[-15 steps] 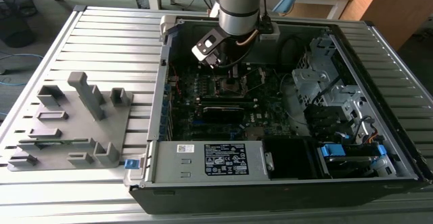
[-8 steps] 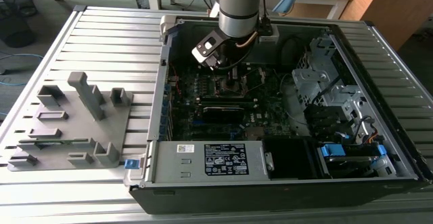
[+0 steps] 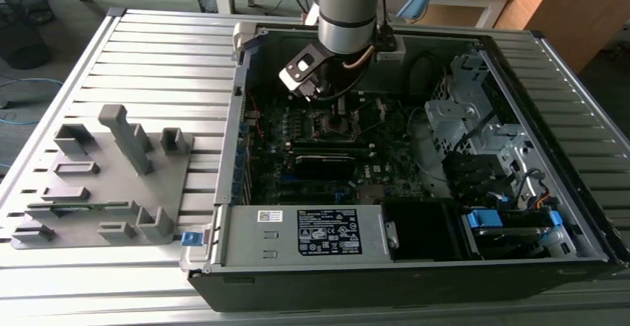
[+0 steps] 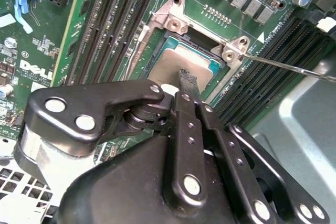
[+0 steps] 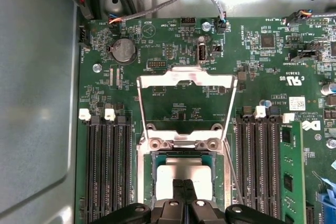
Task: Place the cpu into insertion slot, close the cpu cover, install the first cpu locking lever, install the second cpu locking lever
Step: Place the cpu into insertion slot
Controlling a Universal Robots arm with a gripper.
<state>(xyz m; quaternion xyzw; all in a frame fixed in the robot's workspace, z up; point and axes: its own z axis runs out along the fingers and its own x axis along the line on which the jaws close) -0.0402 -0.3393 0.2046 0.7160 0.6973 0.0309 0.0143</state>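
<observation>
In both wrist views the cpu (image 5: 181,170) (image 4: 176,62) lies flat in the insertion slot (image 5: 148,182) (image 4: 195,36), its dull silver top showing. The cpu cover (image 5: 185,80), a thin silvery frame, is swung open and away from the slot, hinged at the slot's edge. A thin locking lever (image 4: 286,66) (image 5: 232,169) runs unlatched along one side of the slot. My gripper (image 5: 184,184) (image 4: 187,77) (image 3: 338,111) is shut, its fingertips pressed together right over the middle of the cpu, holding nothing. I cannot tell whether they touch it.
Rows of black memory slots (image 5: 107,166) (image 5: 260,156) flank the socket on both sides. Cables (image 5: 157,3) hang near the case wall. The labelled power supply box (image 3: 315,231) and the drive cage (image 3: 462,119) stand inside the case. A grey fixture tray (image 3: 99,186) lies outside, at the exterior view's left.
</observation>
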